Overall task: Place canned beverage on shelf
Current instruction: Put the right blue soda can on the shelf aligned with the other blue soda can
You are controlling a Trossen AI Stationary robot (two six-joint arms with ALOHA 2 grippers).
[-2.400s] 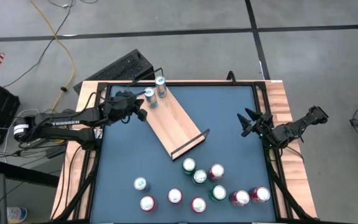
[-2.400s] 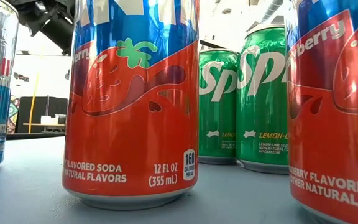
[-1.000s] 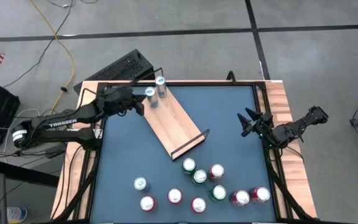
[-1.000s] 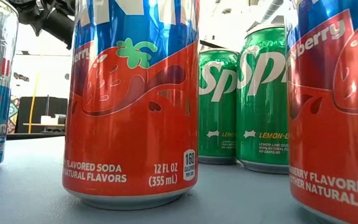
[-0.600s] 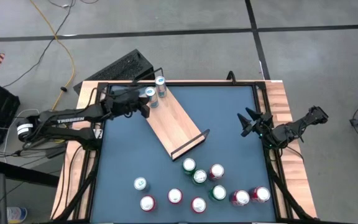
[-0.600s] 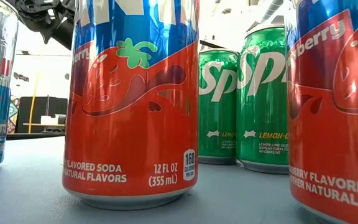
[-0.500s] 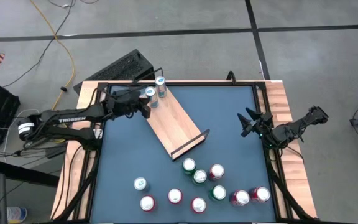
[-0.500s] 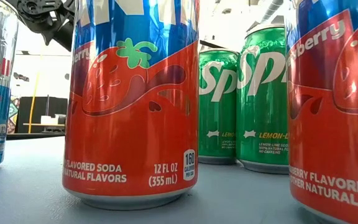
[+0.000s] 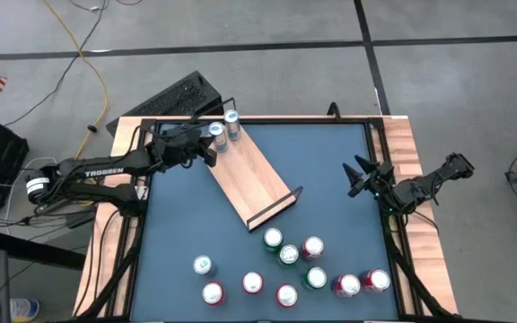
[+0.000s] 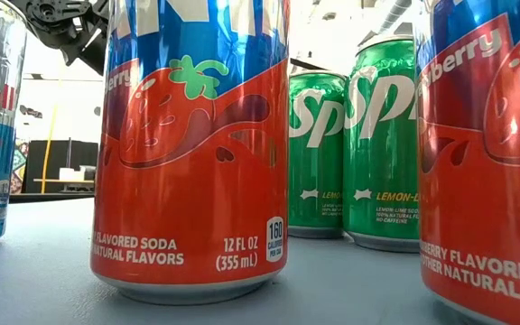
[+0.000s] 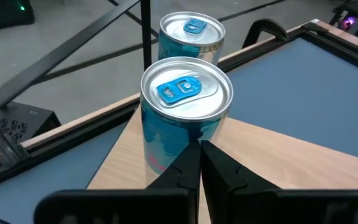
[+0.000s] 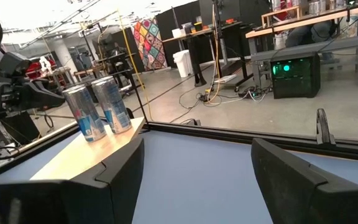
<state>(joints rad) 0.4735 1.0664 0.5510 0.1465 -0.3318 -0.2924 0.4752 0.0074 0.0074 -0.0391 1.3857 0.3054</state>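
The light-wood shelf (image 9: 257, 182) lies slantwise on the blue table top, far left. Two slim blue-and-silver cans stand upright on its far end: one nearer my left gripper (image 9: 215, 133) (image 11: 185, 112) and one behind it (image 9: 232, 118) (image 11: 191, 34). My left gripper (image 9: 210, 152) (image 11: 199, 146) is shut and empty, its tips level at the nearer can's side. My right gripper (image 9: 355, 177) (image 12: 196, 142) is open and empty, raised at the table's right edge. My left gripper's shut fingertips (image 11: 191, 155) stand level against the lower side of the nearer can (image 11: 166, 149), coming from the table's left. I cannot tell whether they touch it. The can stands upright on the shelf.
Several red and green cans (image 9: 285, 269) stand grouped at the table's near side; the low view shows a red can (image 10: 192, 144) and green cans (image 10: 350, 153) close up. A black rail frame (image 9: 294, 119) borders the table. A black box lies beyond the far-left corner.
My left gripper has gone a little toward the table's right edge, closer to the nearer can on the shelf. Both cans stay upright on the shelf.
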